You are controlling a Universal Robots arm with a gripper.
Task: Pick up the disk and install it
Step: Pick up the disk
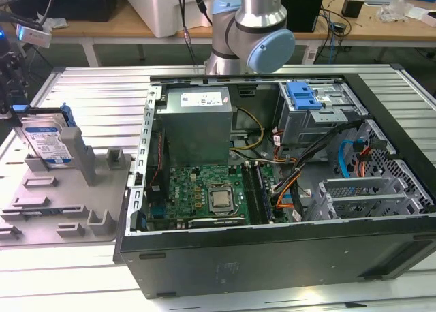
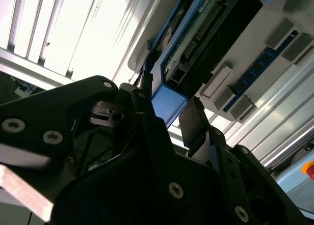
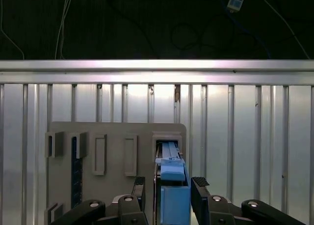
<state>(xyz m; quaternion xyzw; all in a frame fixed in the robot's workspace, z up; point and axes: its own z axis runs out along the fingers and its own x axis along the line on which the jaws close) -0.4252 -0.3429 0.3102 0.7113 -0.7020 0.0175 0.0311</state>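
Note:
The disk (image 1: 48,144), a silver drive with a white-and-blue label in a blue carrier, stands on edge in a slot of the grey fixture (image 1: 71,206) at the exterior view's left. My gripper (image 1: 15,102) hangs over its top edge. In both wrist views the blue carrier edge (image 3: 171,200) (image 2: 169,103) lies between my two black fingers (image 3: 139,186), one on each side. A narrow dark gap shows beside one finger, so the gripper (image 3: 169,186) (image 2: 169,113) is open around the disk, which still rests in its slot.
An open computer case (image 1: 272,254) fills the exterior view's middle and right, with motherboard (image 1: 204,196), power supply (image 1: 197,121) and a grey drive cage with a blue tab (image 1: 303,95). The arm's base (image 1: 248,33) stands behind it. A ribbed metal table (image 3: 245,136) lies underneath.

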